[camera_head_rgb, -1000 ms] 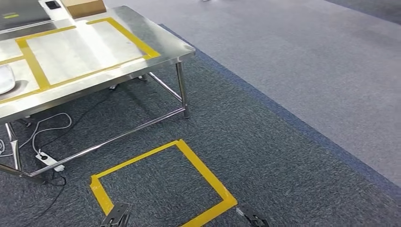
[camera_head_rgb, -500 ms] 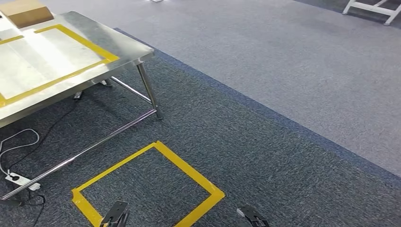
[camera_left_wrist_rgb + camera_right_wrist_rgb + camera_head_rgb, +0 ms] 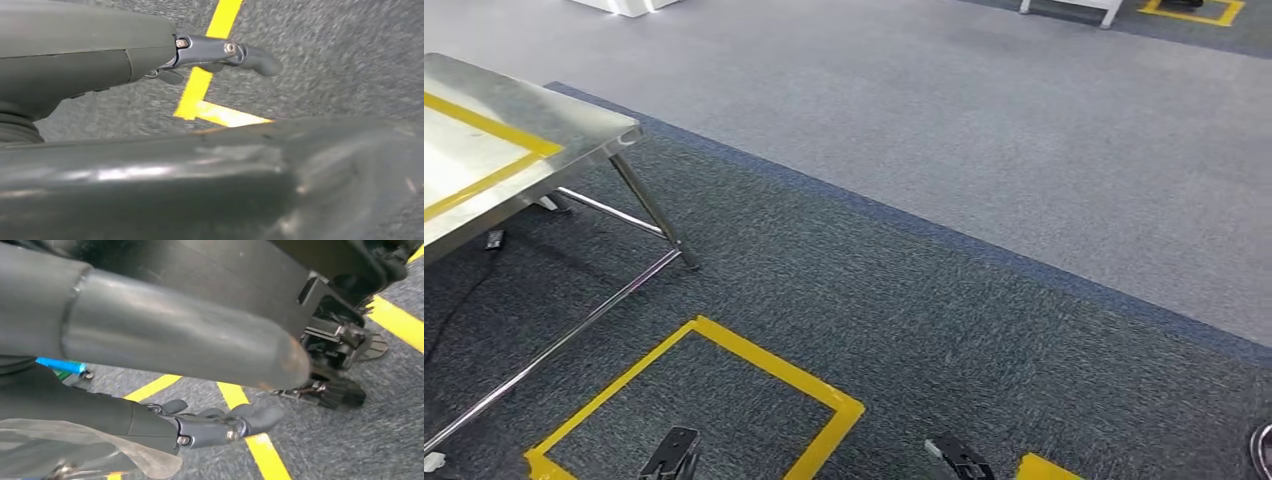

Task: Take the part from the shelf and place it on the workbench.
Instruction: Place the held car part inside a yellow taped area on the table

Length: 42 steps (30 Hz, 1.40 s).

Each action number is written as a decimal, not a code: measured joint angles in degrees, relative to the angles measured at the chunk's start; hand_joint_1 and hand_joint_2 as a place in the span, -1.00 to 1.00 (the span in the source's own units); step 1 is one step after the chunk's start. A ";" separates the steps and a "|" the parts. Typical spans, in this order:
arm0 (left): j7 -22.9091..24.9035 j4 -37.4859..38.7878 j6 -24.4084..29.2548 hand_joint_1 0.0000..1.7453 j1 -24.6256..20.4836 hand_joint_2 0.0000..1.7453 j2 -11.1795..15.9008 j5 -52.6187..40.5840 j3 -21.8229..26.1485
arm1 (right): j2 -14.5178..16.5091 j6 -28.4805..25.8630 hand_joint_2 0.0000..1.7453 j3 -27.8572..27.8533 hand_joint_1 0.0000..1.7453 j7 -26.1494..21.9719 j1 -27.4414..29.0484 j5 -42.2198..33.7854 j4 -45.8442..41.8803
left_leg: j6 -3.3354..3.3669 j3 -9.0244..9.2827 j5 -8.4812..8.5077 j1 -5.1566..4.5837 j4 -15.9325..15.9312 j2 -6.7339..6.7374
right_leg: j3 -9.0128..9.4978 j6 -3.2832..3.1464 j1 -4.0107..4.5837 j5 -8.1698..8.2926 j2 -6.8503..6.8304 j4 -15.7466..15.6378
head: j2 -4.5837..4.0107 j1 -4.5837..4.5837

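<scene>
Two dark fingertips poke in at the near edge of the head view, beside a yellow tape square [image 3: 694, 400] on dark carpet; the steel workbench [image 3: 554, 125] stands at far left. In the left wrist view, the left hand [image 3: 220, 52] hangs, fingers extended, holding nothing. In the right wrist view, the right hand [image 3: 220, 425] holds nothing, fingers loosely apart.

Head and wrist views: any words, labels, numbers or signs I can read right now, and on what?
None: no readable text in any view.
The steel table carries only plain yellow tape lines.
The carpet bears a blank yellow tape square.
The left hand and right hand show no markings.
</scene>
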 joint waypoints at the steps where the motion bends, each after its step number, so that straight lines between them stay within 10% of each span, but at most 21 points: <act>1: 0.01 0.00 -0.03 -1.00 -0.04 -1.00 -0.04 -0.08 -0.01 | 0.00 0.01 -1.00 0.00 -1.00 0.02 0.08 0.00 0.00 | 0.14 0.09 0.02 0.01 -0.42 0.47 | -0.29 0.42 -0.08 0.20 0.59 -0.08 | 0.00 -0.09; 6: -0.01 0.01 -0.11 -1.00 -0.02 -1.00 -0.15 -0.26 -0.03 | -0.02 0.03 -1.00 0.02 -1.00 0.03 0.01 0.01 0.00 | 1.14 0.45 0.67 0.27 -1.62 4.23 | -5.58 1.83 0.08 -4.81 -5.73 9.02 | 0.00 0.29; 9: -0.04 0.02 0.25 -1.00 0.16 -1.00 -0.18 -0.19 -0.03 | -0.03 0.02 -1.00 0.02 -1.00 0.03 0.12 0.02 0.01 | 1.15 0.44 0.52 0.21 -1.57 6.90 | -8.83 2.44 -0.24 -6.35 -6.70 15.75 | 0.00 0.29; 14: -0.08 0.03 0.58 -1.00 0.05 -1.00 -0.32 0.00 -0.03 | -0.07 -0.03 -1.00 0.02 -1.00 0.02 -0.11 0.02 0.00 | 0.02 0.84 -0.36 -0.26 -1.01 10.08 | -0.47 1.85 -0.02 -0.34 -11.19 0.78 | 0.00 0.27; 17: -0.09 0.03 0.63 -1.00 -0.08 -1.00 -0.35 0.02 -0.03 | -0.05 -0.04 -1.00 0.02 -1.00 0.03 0.04 0.02 0.00 | -0.64 1.26 -0.85 -0.34 -0.77 11.10 | -0.32 0.53 0.05 -0.40 -9.92 0.30 | 0.00 0.21; 19: -0.14 0.03 0.66 -1.00 -0.15 -1.00 -0.39 0.02 -0.03 | -0.05 -0.04 -1.00 0.02 -1.00 0.04 0.09 0.03 0.00 | -1.14 0.56 -2.87 -0.01 1.51 8.86 | -0.40 -0.21 -0.06 -0.21 -8.61 0.24 | 0.00 0.16; 23: -0.19 0.05 0.66 -1.00 0.27 -1.00 -0.42 0.09 -0.03 | -0.05 -0.04 -1.00 0.02 -1.00 0.03 -0.03 0.04 0.01 | -1.14 -5.44 -9.45 0.08 15.45 4.77 | -0.50 -0.94 0.05 0.00 -5.46 0.22 | 0.00 0.08; 25: -0.19 0.07 0.65 -1.00 0.35 -1.00 -0.45 0.11 -0.03 | -0.06 -0.04 -1.00 0.02 -1.00 0.03 0.08 0.04 0.01 | -0.77 -5.64 -7.57 0.08 15.15 4.42 | -0.46 -0.98 0.16 0.08 -3.59 0.28 | 0.00 0.09; 28: -0.19 0.10 0.67 -1.00 0.32 -1.00 -0.38 0.11 -0.03 | -0.01 -0.04 -1.00 0.02 -1.00 0.03 0.03 0.03 0.01 | 0.12 -1.40 -1.22 0.17 4.28 1.04 | -0.46 -0.72 0.17 0.21 -1.02 0.46 | 0.00 0.11; 30: -0.19 0.15 0.69 -1.00 0.26 -1.00 -0.29 0.11 -0.03 | 0.04 -0.05 -1.00 0.02 -1.00 0.03 -0.03 0.03 0.01 | 0.28 -0.11 -0.34 0.18 0.62 -0.83 | -1.09 -0.10 0.01 0.51 0.38 0.62 | 0.00 0.04; 32: -0.19 0.16 0.72 -1.00 0.11 -1.00 -0.33 0.13 -0.02 | 0.04 -0.04 -1.00 0.02 -1.00 0.03 0.16 0.03 0.02 | 0.35 0.05 -0.39 0.15 -0.11 0.03 | -1.85 0.69 -0.20 0.85 1.31 0.59 | 0.00 -0.05; 36: -0.25 0.16 0.69 -1.00 0.19 -1.00 -0.41 0.15 -0.01 | 0.04 -0.04 -1.00 0.02 -1.00 0.03 0.06 0.09 0.04 | 1.13 0.36 0.17 0.19 -0.94 3.40 | -5.81 1.58 0.15 -3.33 -5.01 7.80 | 0.00 0.32; 39: -0.25 0.16 0.57 -1.00 0.38 -1.00 -0.48 0.17 -0.01 | 0.03 -0.04 -1.00 0.03 -1.00 0.04 -0.05 0.16 0.05 | 1.23 0.28 0.08 0.00 -0.89 6.27 | -9.68 2.10 -0.12 -6.35 -6.57 16.34 | 0.00 0.43; 42: -0.25 0.16 0.56 -1.00 0.21 -1.00 -0.54 0.17 -0.01 | -0.03 -0.05 -1.00 0.03 -1.00 0.05 0.03 0.19 0.05 | 0.88 0.49 -0.21 -0.01 -0.82 8.58 | -4.93 2.26 -0.24 -2.21 -8.56 8.25 | 0.00 0.45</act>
